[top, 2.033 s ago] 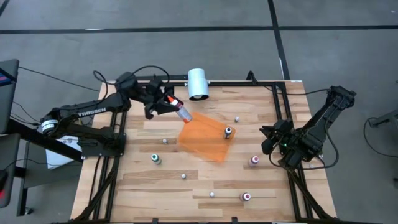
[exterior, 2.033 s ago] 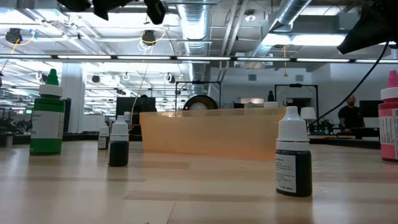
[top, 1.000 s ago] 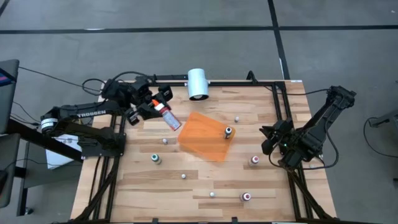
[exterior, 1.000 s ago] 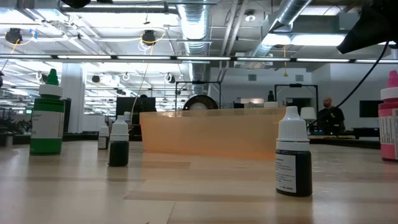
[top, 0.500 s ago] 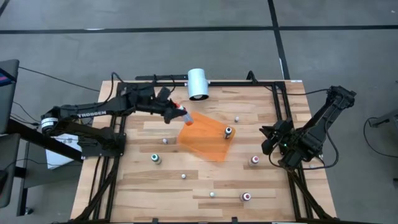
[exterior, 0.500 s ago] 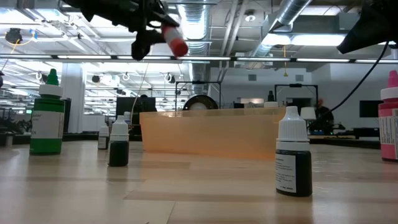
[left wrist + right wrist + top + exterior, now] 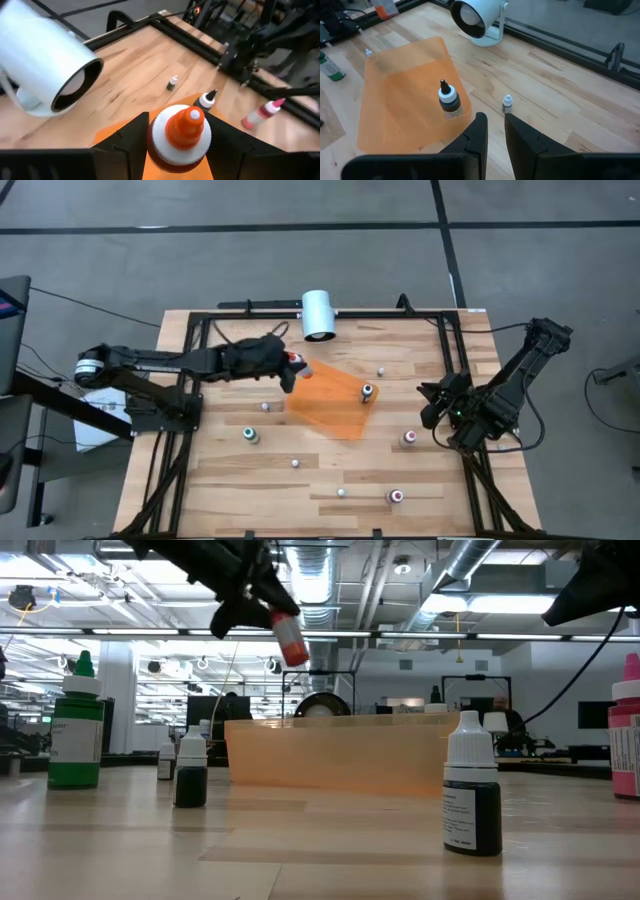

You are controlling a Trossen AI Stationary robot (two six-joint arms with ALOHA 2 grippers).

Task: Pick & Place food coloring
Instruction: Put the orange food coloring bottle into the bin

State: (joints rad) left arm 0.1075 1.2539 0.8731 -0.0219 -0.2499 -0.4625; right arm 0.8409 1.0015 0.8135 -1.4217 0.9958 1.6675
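Observation:
My left gripper (image 7: 284, 366) hangs above the orange sheet's (image 7: 335, 405) far left corner, shut on a red-topped food coloring bottle (image 7: 293, 363), which the low view shows high over the table (image 7: 288, 633). A dark-topped bottle (image 7: 367, 392) stands on the sheet. A green one (image 7: 250, 436), a pink one (image 7: 409, 438) and another red one (image 7: 396, 496) stand on bare wood. My right gripper (image 7: 438, 406) waits slightly open at the table's right edge, touching nothing (image 7: 495, 131). My left gripper pinches the bottle's pale body (image 7: 165, 150) between its two fingers, which lie along it on either side. The orange-red cap (image 7: 190, 120) points back toward the wrist. The bottle is lifted clear and tilted, base end lower, toward the table's right.
A large white cylinder (image 7: 318, 313) lies at the far edge, close behind the left gripper. Several tiny bottles are scattered over the wood, among them one (image 7: 380, 370) beyond the sheet and one (image 7: 265, 407) to its left. A black frame (image 7: 450, 360) runs along the right side.
My left arm has stretched out from the far left corner toward the table's right, carrying the bottle to the orange sheet's far left corner. In the low view the bottle has come down into sight and tipped with its base lower. The hold stays shut.

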